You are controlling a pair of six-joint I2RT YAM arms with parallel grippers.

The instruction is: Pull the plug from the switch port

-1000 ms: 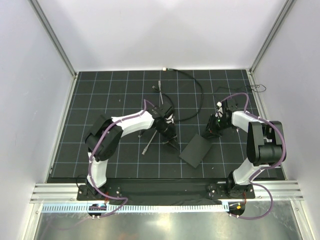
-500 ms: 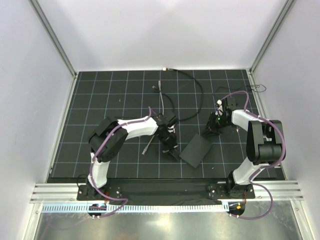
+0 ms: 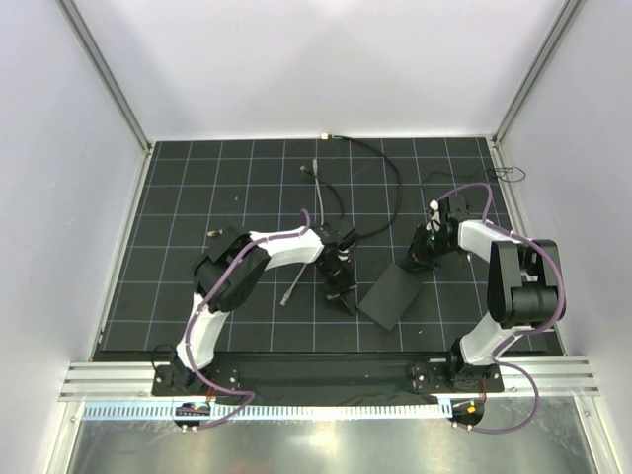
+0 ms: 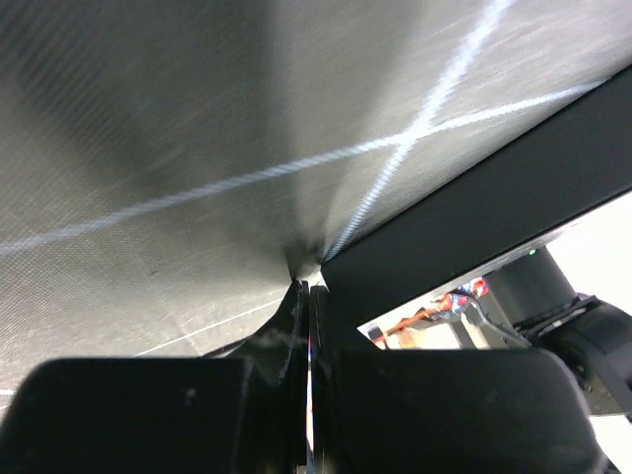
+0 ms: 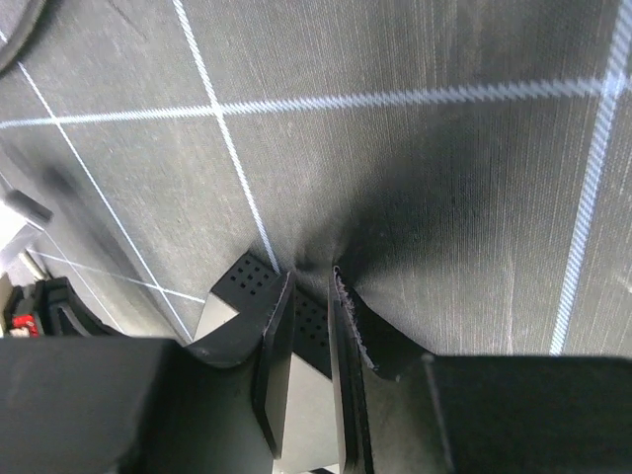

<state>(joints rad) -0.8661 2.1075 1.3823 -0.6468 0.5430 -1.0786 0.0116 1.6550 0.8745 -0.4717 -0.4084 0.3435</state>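
Observation:
The flat black switch box [image 3: 390, 296] lies on the grid mat right of centre. My right gripper [image 3: 413, 265] stands over the box's far corner. In the right wrist view its jaws [image 5: 311, 281] are closed onto the perforated edge of the box [image 5: 237, 281]. My left gripper [image 3: 346, 299] is shut and holds nothing. Its tips [image 4: 306, 288] rest on the mat just beside the near-left edge of the box [image 4: 474, 207]. A thin black cable [image 3: 395, 188] curves from the back of the mat toward my left wrist. The plug and the switch port are hidden.
A thin grey cable with a silver tip [image 3: 291, 286] lies left of my left gripper, and another thin cable end [image 3: 316, 173] lies farther back. White walls and metal rails enclose the mat [image 3: 197, 197]. A loose wire loop [image 3: 509, 175] sits at the back right edge.
My left arm has stretched forward and right, bringing its shut gripper up to the box's left edge. The box has turned a little. My right jaws have narrowed slightly on it.

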